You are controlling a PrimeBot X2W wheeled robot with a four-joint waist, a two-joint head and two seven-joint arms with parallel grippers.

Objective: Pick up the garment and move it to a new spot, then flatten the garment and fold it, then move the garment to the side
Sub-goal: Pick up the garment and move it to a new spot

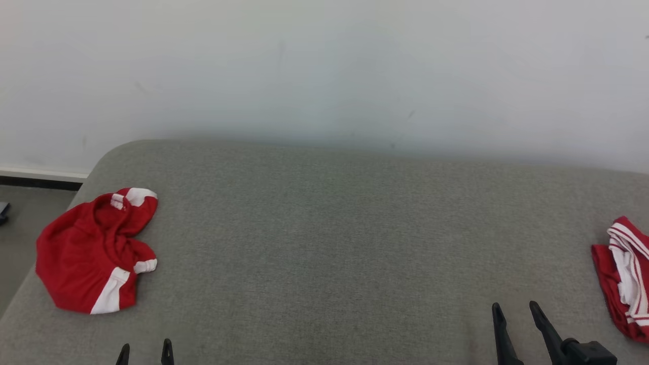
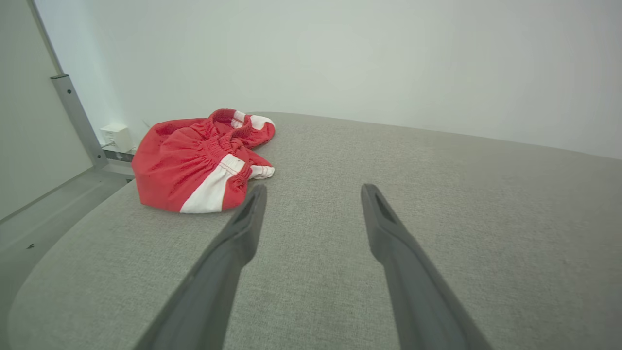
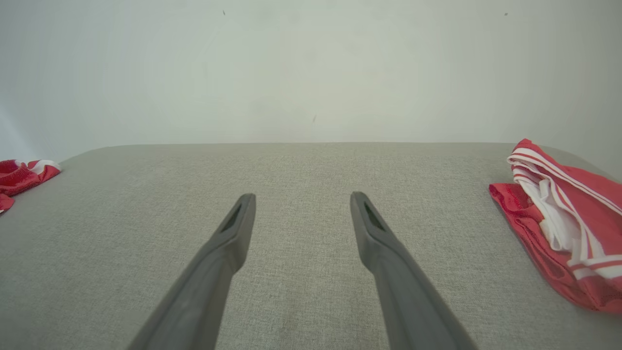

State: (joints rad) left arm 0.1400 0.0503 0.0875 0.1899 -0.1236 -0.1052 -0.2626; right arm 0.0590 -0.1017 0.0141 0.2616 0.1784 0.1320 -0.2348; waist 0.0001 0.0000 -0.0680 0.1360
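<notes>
A crumpled red garment with white bands lies at the left end of the grey cushioned surface. In the left wrist view this garment sits just ahead and left of my left gripper, which is open and empty. In the head view the left gripper pokes up at the bottom edge, below and right of the garment. My right gripper is open and empty over bare fabric at the lower right. The right gripper points at the far wall, with the garment's edge at far left.
A second red piece with white stripes lies bunched at the surface's right edge, right of my right gripper; it is also in the right wrist view. A pale wall backs the surface. Floor and a metal post lie beyond the left edge.
</notes>
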